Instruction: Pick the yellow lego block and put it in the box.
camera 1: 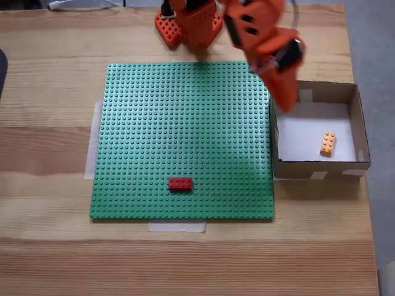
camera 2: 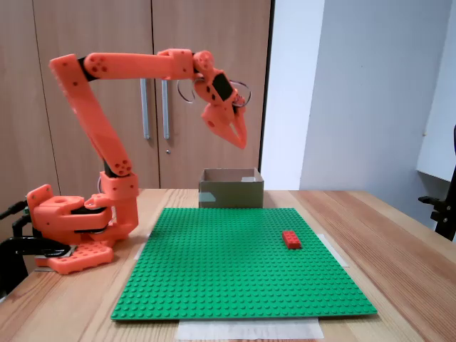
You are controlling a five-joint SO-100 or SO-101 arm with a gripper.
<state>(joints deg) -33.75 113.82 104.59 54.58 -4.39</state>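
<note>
1. From above, the yellow lego block (camera 1: 328, 143) is lying flat on the white floor of the box (camera 1: 361, 123), over toward its right wall, apart from all four walls.
2. The side-on fixed view gives me the box (camera 2: 230, 187) as a brown wall with pale tape patches at the far edge of the table; its inside is hidden there.
3. My gripper (camera 1: 285, 105) hangs over the box's left wall in the view from above, tip pointing down and holding nothing.
4. Side-on, my gripper (camera 2: 240, 139) is clearly raised well above the box, fingers drawn close to a narrow point; whether they are fully closed, I cannot tell.
5. The green baseplate (camera 1: 185, 139) covers the middle of the wooden table (camera 1: 49, 154), its right edge just beside the box.
6. A red brick (camera 1: 180, 183) sits on the baseplate's near part, well apart from box and gripper.
7. Pale tape strips (camera 1: 176, 227) peek out at the plate's near and left edges.
8. Nothing stands between my gripper and the box.
</note>
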